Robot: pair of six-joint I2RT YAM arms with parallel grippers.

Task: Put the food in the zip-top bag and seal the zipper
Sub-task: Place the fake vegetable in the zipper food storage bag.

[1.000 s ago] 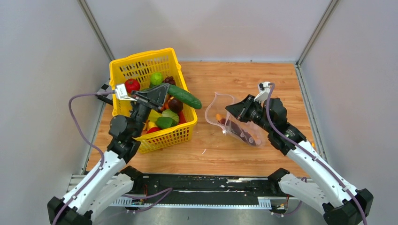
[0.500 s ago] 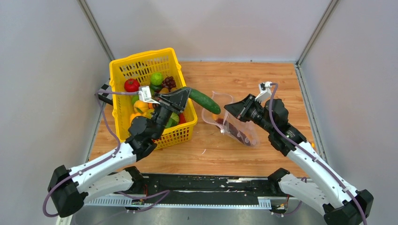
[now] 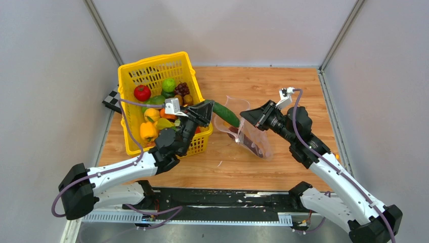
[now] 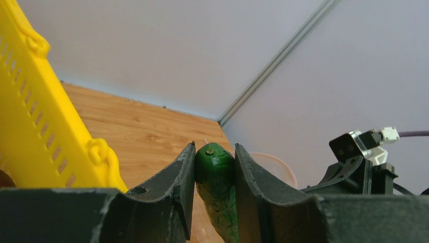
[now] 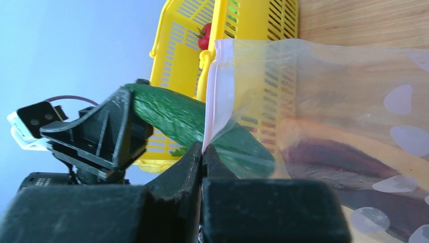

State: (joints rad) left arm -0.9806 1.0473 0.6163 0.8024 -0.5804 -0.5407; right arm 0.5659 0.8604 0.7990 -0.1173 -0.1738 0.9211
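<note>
The left claw [image 3: 206, 109], clamped on the cucumber [image 3: 226, 115], has carried it from the basket [image 3: 152, 71] to the zip-top bag [image 3: 255, 142], its tip entering the mouth that the right claw [image 3: 246, 115] pinches open; release seems next

Right hand [image 5: 202, 153] pinching the pink zipper [image 5: 216, 91] of the dotted zip-top bag [image 5: 344, 86], left hand [image 5: 124, 119] gripping a cucumber [image 5: 167, 114] at its mouth, dark eggplant [image 5: 324, 154] inside, yellow basket [image 5: 248, 20] beyond

1. No word, label, brand, number or sign could be read in any of the three views.
2. The zip-top bag [image 5: 329, 76] carried only white dots, no lettering.
</note>
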